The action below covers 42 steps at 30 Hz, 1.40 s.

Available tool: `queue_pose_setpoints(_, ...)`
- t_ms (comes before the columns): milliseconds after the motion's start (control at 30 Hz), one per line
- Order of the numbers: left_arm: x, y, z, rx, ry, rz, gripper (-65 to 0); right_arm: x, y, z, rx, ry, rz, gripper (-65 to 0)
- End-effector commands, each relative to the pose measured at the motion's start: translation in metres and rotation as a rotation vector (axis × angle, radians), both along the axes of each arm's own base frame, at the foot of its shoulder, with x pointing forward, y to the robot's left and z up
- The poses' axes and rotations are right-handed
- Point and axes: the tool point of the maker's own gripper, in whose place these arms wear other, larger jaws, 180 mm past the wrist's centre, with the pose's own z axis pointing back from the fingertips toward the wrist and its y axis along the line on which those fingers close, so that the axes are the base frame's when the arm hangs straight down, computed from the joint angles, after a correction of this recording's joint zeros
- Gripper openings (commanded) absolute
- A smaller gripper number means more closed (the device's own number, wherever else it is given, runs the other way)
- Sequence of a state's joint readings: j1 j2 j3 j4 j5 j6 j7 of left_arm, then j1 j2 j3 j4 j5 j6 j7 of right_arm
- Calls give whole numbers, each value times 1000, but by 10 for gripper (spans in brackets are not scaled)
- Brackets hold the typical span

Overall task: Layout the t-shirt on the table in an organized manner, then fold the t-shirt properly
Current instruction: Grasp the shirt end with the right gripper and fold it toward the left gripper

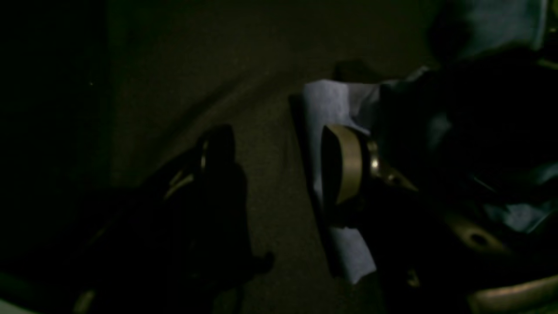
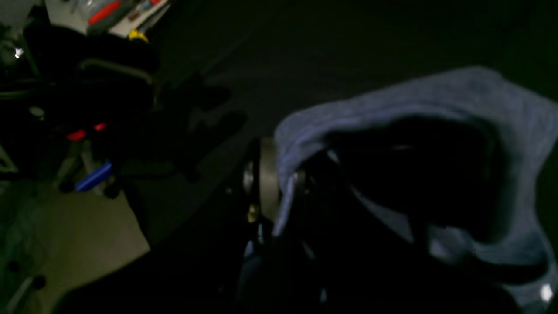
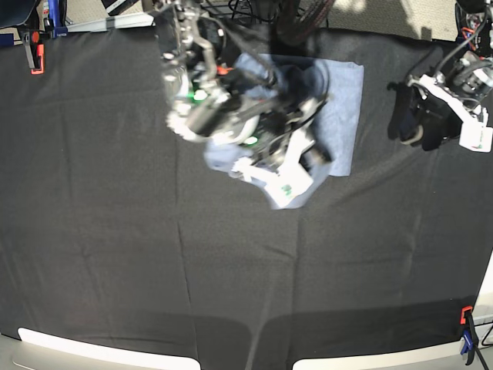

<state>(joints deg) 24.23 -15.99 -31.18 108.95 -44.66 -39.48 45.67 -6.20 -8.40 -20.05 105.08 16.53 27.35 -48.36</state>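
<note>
The blue-grey t-shirt (image 3: 343,100) lies bunched at the far middle of the black table (image 3: 115,231). My right gripper (image 3: 262,146) hangs over its near-left part. In the right wrist view this gripper (image 2: 283,183) is shut on a pinch of the t-shirt (image 2: 436,91), which drapes up over the fingers. My left gripper (image 3: 404,116) stands open just right of the shirt's right edge. In the left wrist view its fingers (image 1: 279,144) are partway apart, and a strip of the t-shirt (image 1: 331,104) shows behind the tan pad (image 1: 351,163). Whether that pad touches the cloth I cannot tell.
A red clamp (image 3: 35,58) grips the far-left table edge, and an orange and blue clamp (image 3: 466,339) the near-right corner. White boards (image 3: 100,347) line the near edge. Past the table corner stands a blue clamp handle (image 2: 93,176).
</note>
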Motion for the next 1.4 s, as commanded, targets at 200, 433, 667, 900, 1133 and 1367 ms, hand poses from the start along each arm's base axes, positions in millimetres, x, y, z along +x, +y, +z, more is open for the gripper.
queue_pose_setpoints(200, 2, -2, 11, -18, -37, -13, -358, 7, 31, -5, 50, 1, 71, -650)
queue_pose_setpoints(433, 3, -2, 12, -18, -38, -13, -358, 12, 55, 16, 182, -3, 135, -458)
queue_pose_setpoints(667, 3, -2, 12, -16, -38, -13, -358, -16, 79, 73, 386, -84, 373, -436)
queue_pose_setpoints(900, 3, -1, 12, -16, -41, -12, -358, -19, 63, 107, 263, -254, 386, -436)
queue_pose_setpoints(1133, 3, -1, 12, -17, -44, -11, -358, 4, 13, 89, -18, -253, 116, -436)
queue_pose_setpoints(1367, 3, -1, 13, -17, -44, -11, -358, 1, -41, 64, -194, -218, -57, -436)
